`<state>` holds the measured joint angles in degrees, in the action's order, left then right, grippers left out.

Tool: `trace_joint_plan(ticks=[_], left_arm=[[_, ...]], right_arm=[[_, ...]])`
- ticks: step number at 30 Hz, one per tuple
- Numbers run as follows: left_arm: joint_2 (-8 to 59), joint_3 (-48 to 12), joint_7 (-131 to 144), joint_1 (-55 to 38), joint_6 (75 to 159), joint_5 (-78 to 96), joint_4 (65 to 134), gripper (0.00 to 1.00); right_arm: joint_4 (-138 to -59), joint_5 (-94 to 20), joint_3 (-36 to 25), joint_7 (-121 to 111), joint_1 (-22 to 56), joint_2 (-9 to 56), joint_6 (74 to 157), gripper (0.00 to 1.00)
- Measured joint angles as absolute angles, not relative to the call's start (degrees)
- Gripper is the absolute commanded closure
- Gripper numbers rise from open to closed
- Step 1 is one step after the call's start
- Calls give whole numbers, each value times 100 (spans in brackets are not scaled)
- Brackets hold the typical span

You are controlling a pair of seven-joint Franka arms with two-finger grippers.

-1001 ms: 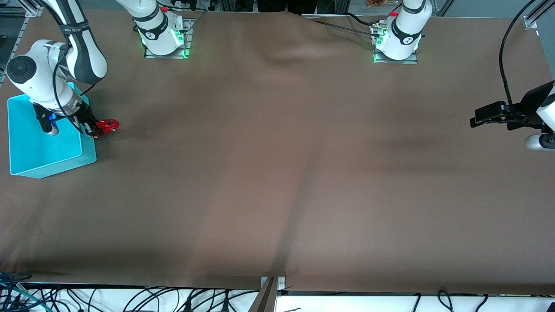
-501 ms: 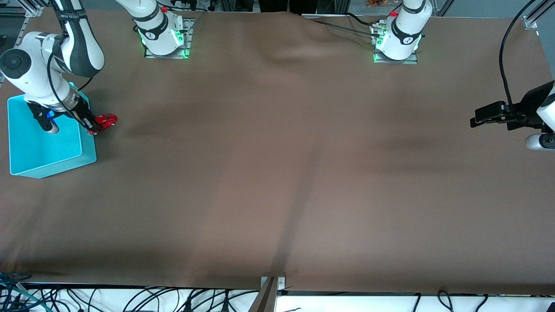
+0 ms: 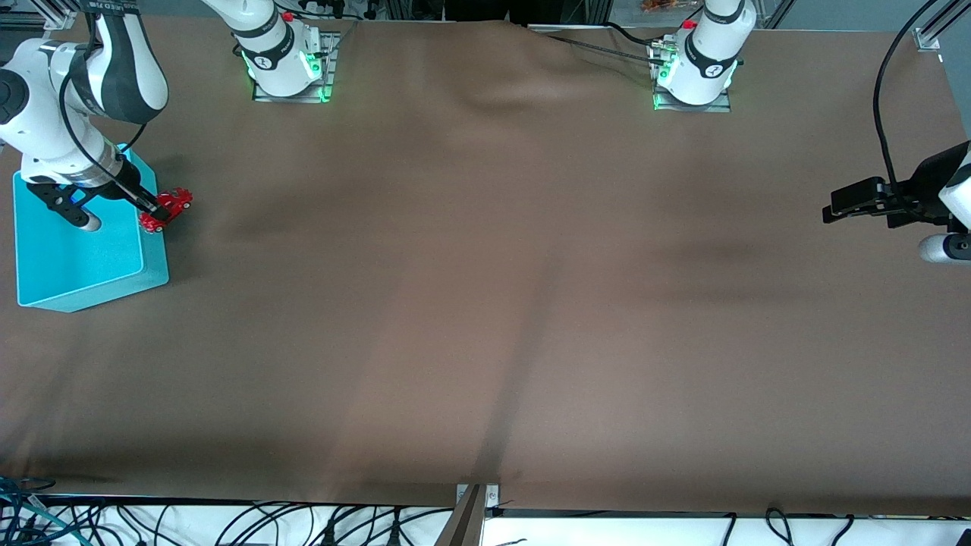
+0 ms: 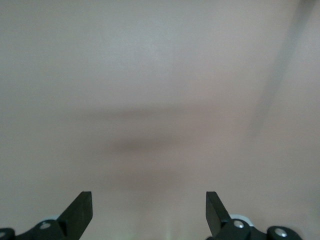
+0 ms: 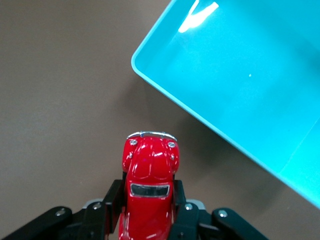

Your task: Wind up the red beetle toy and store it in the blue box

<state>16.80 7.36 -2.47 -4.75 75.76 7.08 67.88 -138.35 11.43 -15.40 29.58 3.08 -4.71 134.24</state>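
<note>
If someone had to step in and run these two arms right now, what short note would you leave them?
Right gripper: shut on the red beetle toy, held in the air at the blue box's rim, on the side toward the table's middle, not yet over the inside.
Left gripper: open, holding nothing, waiting over bare table at the left arm's end.
Blue box: on the table at the right arm's end; what shows of its inside is empty.
Done: toy picked up and brought to the box. Whether it was wound cannot be told.
Left: carry the toy over the opening, lower it, release, and pull the arm away.

High front camera faces the bases; right wrist shares its blue box point(image 5: 240, 85).
</note>
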Motion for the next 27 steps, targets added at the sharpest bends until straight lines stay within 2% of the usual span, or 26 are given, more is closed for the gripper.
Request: trace_joint_plan(ticks=[27], left_arm=[[1680, 736, -247, -475, 7576, 708, 6788, 0]], right_arm=[[-13613, 1234, -1673, 209, -236, -746, 12882, 100]])
